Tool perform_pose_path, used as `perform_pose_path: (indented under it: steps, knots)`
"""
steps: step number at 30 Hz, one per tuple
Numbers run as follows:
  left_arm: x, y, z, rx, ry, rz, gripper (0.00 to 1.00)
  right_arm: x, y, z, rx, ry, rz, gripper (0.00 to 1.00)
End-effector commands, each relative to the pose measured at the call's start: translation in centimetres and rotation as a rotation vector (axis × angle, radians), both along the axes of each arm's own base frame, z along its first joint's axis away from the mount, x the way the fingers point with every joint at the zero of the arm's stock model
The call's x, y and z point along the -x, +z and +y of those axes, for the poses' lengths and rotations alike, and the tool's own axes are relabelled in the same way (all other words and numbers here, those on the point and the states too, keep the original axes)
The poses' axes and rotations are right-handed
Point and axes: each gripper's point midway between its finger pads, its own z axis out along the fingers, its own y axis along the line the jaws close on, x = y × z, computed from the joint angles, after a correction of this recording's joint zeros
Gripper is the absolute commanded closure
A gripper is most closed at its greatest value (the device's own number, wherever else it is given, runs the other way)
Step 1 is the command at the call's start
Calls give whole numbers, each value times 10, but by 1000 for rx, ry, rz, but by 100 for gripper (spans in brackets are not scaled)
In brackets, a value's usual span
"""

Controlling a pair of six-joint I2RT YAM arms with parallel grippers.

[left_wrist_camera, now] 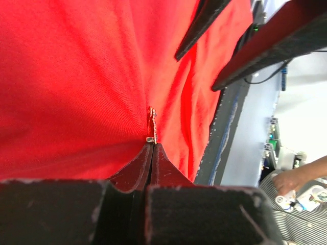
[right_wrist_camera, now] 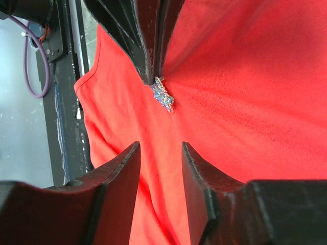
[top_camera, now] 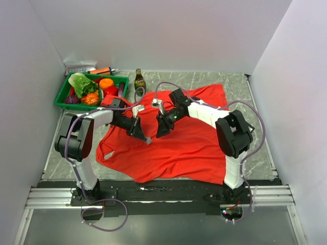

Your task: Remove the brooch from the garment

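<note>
Now | left gripper (left_wrist_camera: 152, 148) pinched tight on brooch (left_wrist_camera: 152, 125) — holds pin steady | right gripper (right_wrist_camera: 161, 163) half wide, holding nothing, near brooch, likely ready to pull.

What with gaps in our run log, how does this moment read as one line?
left gripper: shut on brooch | right gripper: open, facing brooch, not touching | brooch: in left gripper

Red garment (top_camera: 179, 148) spread out, rumpled, tiny glittery brooch (right_wrist_camera: 162, 95) held over mid-cloth by left gripper.
</note>
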Motion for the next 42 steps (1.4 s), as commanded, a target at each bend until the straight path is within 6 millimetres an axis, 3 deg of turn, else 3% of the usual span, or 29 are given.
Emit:
perform_pose_path:
  steps: [1, 5, 11, 26, 35, 42]
  knots:
    - [7, 14, -9, 109, -47, 3, 99, -3, 12, 16, -58, 28, -15, 57]
    - [11, 13, -8, 116, -57, 23, 99, 3, 13, 27, -93, 51, 4, 62]
    - [13, 13, -8, 114, -62, 33, 99, 12, 10, 45, -102, 95, 1, 62]
    - [9, 14, -8, 115, -60, 50, 99, 4, -3, 51, -75, 86, -13, 66]
    - [3, 15, -6, 128, -47, 63, 99, 8, -9, 53, -67, 109, 3, 75]
    - [-2, 13, -3, 138, -29, 77, 99, 16, -8, 55, -77, 142, 14, 72]
